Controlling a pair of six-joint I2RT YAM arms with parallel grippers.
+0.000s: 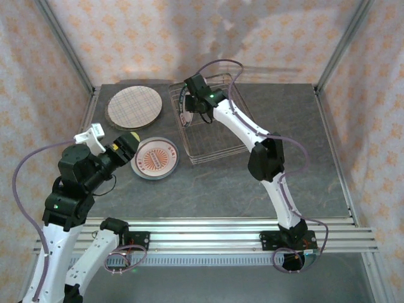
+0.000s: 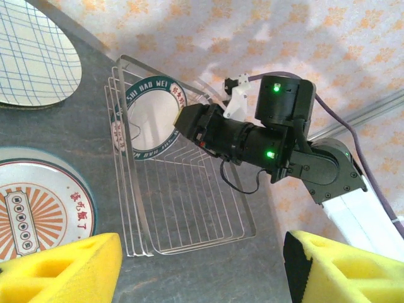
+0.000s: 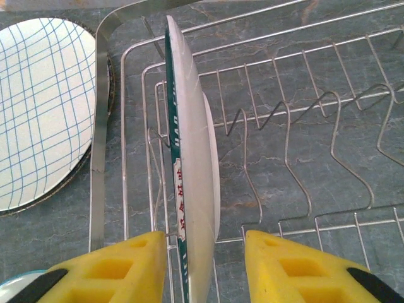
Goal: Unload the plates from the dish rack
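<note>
Right gripper (image 3: 205,243) straddled the one plate standing in the rack, jaws apart.
The dark-rimmed plate (image 3: 192,158) stood on edge at the left end of the dish rack (image 3: 96,177). Its rim ran straight away from the wrist between the yellow fingers (image 3: 113,268), with a gap on each side, so a squeeze across its thin section looked enough. The left gripper (image 1: 126,144), spread and holding nothing, hung well apart over the table (image 1: 221,189).
</note>
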